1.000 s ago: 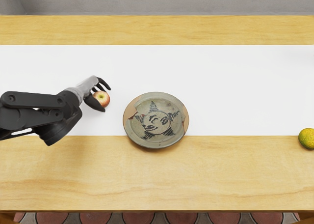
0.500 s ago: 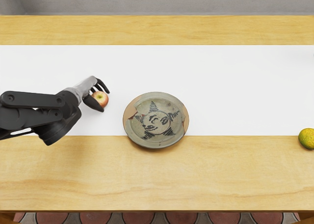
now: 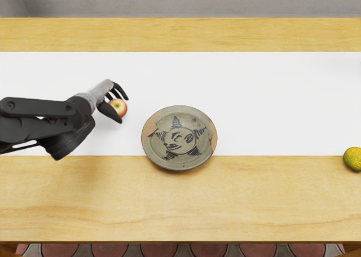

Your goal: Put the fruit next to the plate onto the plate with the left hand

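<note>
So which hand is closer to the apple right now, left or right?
Left. The left hand is closed around the apple, reaching it from the apple's left side. The right hand is not in view at all.

We're looking at a light wooden table (image 3: 180, 200) with a wide white strip (image 3: 237, 76) running across it. Behind it we get a plain gray wall (image 3: 186, 0), and reddish floor tiles (image 3: 169, 250) peek out below.
</note>
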Controlling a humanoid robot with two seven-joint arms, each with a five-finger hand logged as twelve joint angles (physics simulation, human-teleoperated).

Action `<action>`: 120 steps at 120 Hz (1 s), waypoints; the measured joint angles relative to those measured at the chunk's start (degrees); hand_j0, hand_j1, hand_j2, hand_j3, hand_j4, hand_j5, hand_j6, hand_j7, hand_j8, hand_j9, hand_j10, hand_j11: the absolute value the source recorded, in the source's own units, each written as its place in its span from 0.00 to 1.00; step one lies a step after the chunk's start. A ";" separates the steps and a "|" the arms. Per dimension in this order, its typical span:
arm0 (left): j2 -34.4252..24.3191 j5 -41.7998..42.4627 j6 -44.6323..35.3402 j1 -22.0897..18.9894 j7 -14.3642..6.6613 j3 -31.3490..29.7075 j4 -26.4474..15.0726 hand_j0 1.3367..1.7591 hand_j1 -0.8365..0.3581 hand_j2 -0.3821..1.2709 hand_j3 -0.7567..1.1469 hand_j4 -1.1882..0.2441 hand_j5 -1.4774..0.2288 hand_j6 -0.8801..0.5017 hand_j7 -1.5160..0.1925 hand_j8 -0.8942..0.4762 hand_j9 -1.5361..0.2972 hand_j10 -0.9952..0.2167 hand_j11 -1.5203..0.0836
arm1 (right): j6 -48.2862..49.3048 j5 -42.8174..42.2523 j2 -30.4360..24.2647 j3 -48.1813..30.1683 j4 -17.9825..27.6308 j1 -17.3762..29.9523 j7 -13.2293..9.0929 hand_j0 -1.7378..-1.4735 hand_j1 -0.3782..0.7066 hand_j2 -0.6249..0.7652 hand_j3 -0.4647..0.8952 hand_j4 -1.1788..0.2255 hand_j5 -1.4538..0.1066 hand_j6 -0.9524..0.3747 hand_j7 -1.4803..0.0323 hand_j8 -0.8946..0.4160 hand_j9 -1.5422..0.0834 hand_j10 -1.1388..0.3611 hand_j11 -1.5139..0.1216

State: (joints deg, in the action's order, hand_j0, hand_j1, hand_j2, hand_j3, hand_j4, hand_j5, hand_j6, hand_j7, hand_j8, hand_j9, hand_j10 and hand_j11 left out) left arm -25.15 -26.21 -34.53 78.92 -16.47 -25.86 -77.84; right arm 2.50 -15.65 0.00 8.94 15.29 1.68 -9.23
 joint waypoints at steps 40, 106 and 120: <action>0.79 0.09 0.07 0.88 0.00 1.99 -0.79 0.76 0.47 0.44 0.40 0.41 0.40 0.28 0.43 0.31 0.41 0.33 0.46 | 0.00 0.00 0.00 0.02 0.00 0.00 0.00 0.30 0.05 0.45 0.34 0.83 0.91 0.70 0.96 0.67 0.93 0.75 0.91; 5.59 -0.20 -0.10 3.20 -1.19 4.39 -1.95 0.76 0.46 0.47 0.40 0.41 0.40 0.29 0.42 0.31 0.41 0.32 0.45 | -0.01 0.00 0.00 0.03 0.00 -0.01 0.00 0.30 0.05 0.45 0.34 0.83 0.91 0.70 0.96 0.67 0.93 0.75 0.91; 7.19 -0.20 -0.15 3.85 -1.40 4.45 -1.97 0.76 0.45 0.47 0.40 0.41 0.39 0.29 0.42 0.31 0.40 0.32 0.45 | 0.00 0.00 0.00 0.02 0.00 -0.01 0.00 0.30 0.05 0.45 0.34 0.83 0.91 0.70 0.96 0.67 0.93 0.75 0.91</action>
State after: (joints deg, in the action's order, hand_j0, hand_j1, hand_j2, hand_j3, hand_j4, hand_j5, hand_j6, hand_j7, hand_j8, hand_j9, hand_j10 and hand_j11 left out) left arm -17.96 -26.41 -34.67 82.76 -17.87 -21.42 -79.80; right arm 2.50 -15.65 0.00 8.95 15.29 1.67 -9.23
